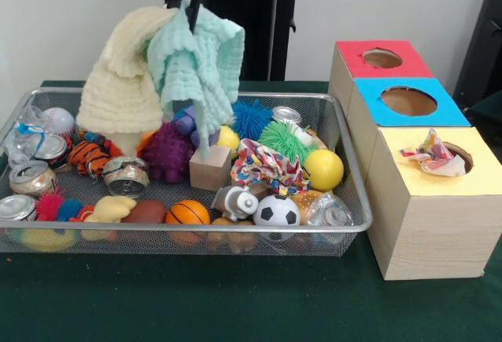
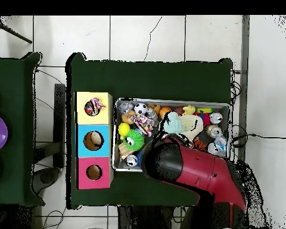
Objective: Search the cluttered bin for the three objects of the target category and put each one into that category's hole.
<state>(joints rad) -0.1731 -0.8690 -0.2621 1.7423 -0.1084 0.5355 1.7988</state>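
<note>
The wire mesh bin (image 1: 357,201) is full of toys, balls and cans. My gripper (image 1: 193,12) hangs over its back left part, shut on a mint-green muslin cloth (image 1: 196,63) lifted above the toys. A cream cloth (image 1: 125,75) hangs up beside it; I cannot tell if it is gripped too. One polka-dot cloth (image 1: 267,168) lies crumpled in the bin's middle right. Another polka-dot cloth (image 1: 431,156) sits stuffed in the round hole of the yellow-topped box (image 1: 471,177). In the overhead view the arm (image 2: 193,167) covers the gripper; both lifted cloths (image 2: 181,124) show in the bin (image 2: 169,101).
A blue-topped box (image 1: 408,103) and a red-topped box (image 1: 380,60) stand behind the yellow one, right of the bin. In the bin lie a wooden block (image 1: 209,169), a yellow ball (image 1: 323,169), a football (image 1: 276,211), a basketball (image 1: 187,212) and crushed cans (image 1: 31,177).
</note>
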